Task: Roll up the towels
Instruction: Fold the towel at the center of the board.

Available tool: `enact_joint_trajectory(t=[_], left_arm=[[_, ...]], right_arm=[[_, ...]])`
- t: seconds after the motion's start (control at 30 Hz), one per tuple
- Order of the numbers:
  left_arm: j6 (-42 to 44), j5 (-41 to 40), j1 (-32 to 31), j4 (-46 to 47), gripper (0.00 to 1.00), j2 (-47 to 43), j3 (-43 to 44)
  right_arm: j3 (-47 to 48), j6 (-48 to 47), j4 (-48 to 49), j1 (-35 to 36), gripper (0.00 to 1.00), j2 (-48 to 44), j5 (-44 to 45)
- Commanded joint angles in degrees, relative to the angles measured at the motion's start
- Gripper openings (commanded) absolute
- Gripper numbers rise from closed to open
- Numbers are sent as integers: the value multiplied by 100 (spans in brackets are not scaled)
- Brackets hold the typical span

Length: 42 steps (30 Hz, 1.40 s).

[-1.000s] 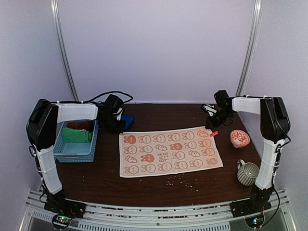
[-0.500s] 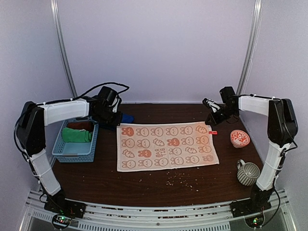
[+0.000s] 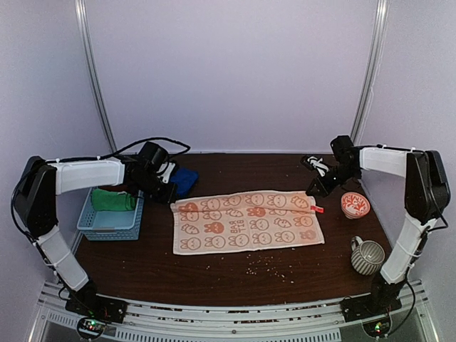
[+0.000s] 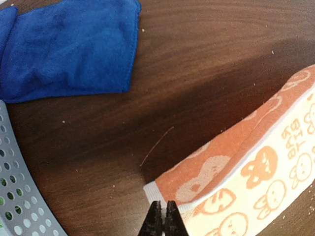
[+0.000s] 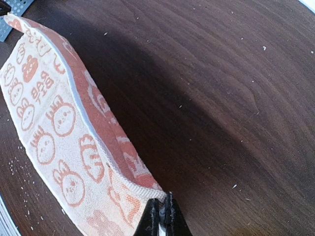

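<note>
The orange-and-white patterned towel [image 3: 246, 222] lies spread mid-table with its far edge lifted. My left gripper [image 3: 169, 194] is shut on its far left corner [image 4: 162, 194]. My right gripper [image 3: 316, 187] is shut on its far right corner [image 5: 155, 191]. The lifted edge shows its orange underside in both wrist views. A royal blue towel [image 3: 185, 178] lies flat behind the left gripper and shows in the left wrist view [image 4: 69, 46]. A green towel [image 3: 112, 199] lies rolled in the light blue basket [image 3: 107, 222]. The dark red towel is hidden.
An orange-and-white patterned bowl [image 3: 355, 204] stands right of the towel. A striped mug [image 3: 367, 255] stands at the front right. Crumbs [image 3: 271, 268] lie in front of the towel. Black cables [image 3: 153, 142] trail at the back left.
Both grippers have lifted the towel's far edge, so the towel now looks narrower front to back. The dark red towel in the basket is now hidden by the left arm.
</note>
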Motion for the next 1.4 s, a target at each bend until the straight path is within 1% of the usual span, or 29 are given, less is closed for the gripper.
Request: enact_joint_trajectory(t=[0.0, 0.13, 0.23, 0.3, 0.43, 0.53, 0.67, 0.73, 0.97, 1.2, 1.37], left_arm=[[248, 384, 39, -49, 0, -246, -164], [343, 419, 39, -138, 0, -348, -201], [368, 343, 44, -213, 0, -336, -64], [338, 161, 39, -164, 0, -264, 137], [251, -315, 56, -159, 0, 156, 849], [172, -547, 172, -124, 0, 503, 1180], [181, -604, 270, -29, 0, 803, 1428], [193, -457, 268, -11, 0, 865, 1523], [209, -98, 273, -10, 0, 646, 1292], [248, 441, 270, -5, 0, 291, 786], [247, 560, 275, -14, 0, 137, 478]], right_arm=[[-203, -554, -343, -36, 0, -334, -96], [-215, -795, -458, -36, 0, -443, 37], [29, -952, -488, -30, 0, -393, 188], [362, -1021, -492, -28, 0, -254, 297], [1239, -988, -561, 86, 0, 271, 555], [1497, -816, -320, 91, 0, 576, 706], [1458, -685, -38, 79, 0, 867, 1121], [1367, -696, -19, 62, 0, 900, 1113], [531, -851, 272, 44, 0, 313, 824], [439, -1224, -254, 51, 0, 253, 650], [281, -1372, -425, 52, 0, 164, 583]])
